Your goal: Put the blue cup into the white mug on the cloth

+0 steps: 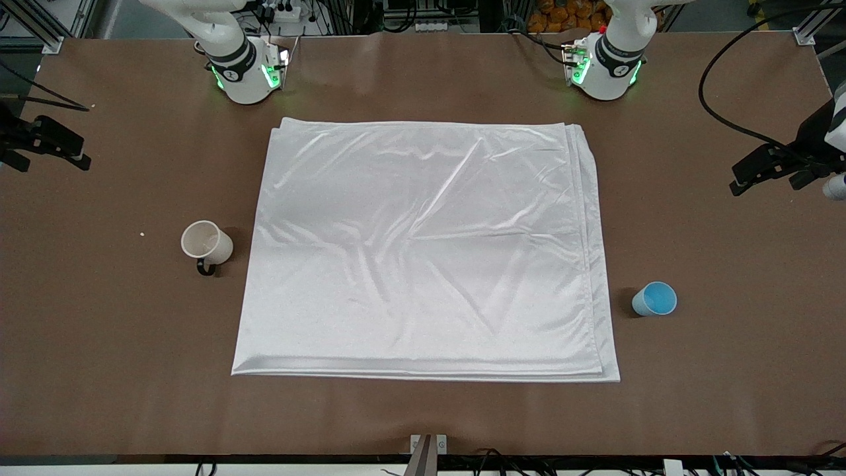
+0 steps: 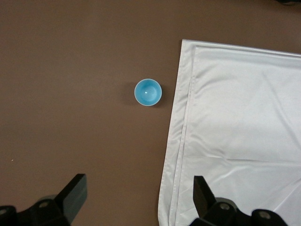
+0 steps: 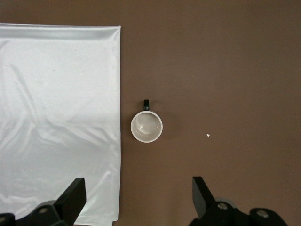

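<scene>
The blue cup [image 1: 654, 299] stands upright on the brown table, beside the cloth's edge toward the left arm's end. The white mug [image 1: 207, 244] with its black handle stands upright beside the cloth's edge toward the right arm's end. The folded white cloth [image 1: 423, 251] lies flat at the table's middle with nothing on it. My left gripper [image 1: 773, 173] is open and empty, high over the table's left-arm end; its wrist view shows the cup [image 2: 148, 92] and cloth [image 2: 244, 122] below its gripper [image 2: 139, 181]. My right gripper [image 1: 43, 149] is open and empty, high over the table's other end, above the mug [image 3: 146, 127] and cloth [image 3: 56, 108].
A small white crumb [image 1: 141, 233] lies on the table beside the mug, toward the right arm's end. Bare brown table [image 1: 423, 416] runs all round the cloth. A black cable [image 1: 714, 99] hangs near the left gripper.
</scene>
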Controlling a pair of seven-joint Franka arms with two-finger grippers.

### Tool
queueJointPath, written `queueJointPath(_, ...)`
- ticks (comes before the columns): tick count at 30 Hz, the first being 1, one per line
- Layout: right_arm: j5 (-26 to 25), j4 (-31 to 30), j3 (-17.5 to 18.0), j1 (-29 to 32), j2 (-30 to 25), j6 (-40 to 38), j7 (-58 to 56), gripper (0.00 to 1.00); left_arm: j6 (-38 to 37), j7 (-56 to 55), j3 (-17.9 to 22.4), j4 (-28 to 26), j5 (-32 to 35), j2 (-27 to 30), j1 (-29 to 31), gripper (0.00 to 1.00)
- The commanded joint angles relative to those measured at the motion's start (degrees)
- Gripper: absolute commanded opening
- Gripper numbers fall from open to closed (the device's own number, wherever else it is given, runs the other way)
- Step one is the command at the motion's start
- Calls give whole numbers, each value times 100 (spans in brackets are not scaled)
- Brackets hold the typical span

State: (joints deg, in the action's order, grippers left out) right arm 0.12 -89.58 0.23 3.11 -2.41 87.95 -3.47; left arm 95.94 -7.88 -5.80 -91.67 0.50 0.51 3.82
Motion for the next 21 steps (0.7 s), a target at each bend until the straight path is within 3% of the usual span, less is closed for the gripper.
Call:
queueJointPath(1,-126,11,-49,-73,4,12,-48,100,-75,164,-9,-9,-94,54,49,100)
queueJointPath(16,-126,-16,-49,-38,12,12,-57,100,-75,182,0,-44,-86,-51,66,100)
queueJointPath(21,-126,-51,-49,6,74,12,-40,100,-58,173,0,-53,-42,-402,128,100)
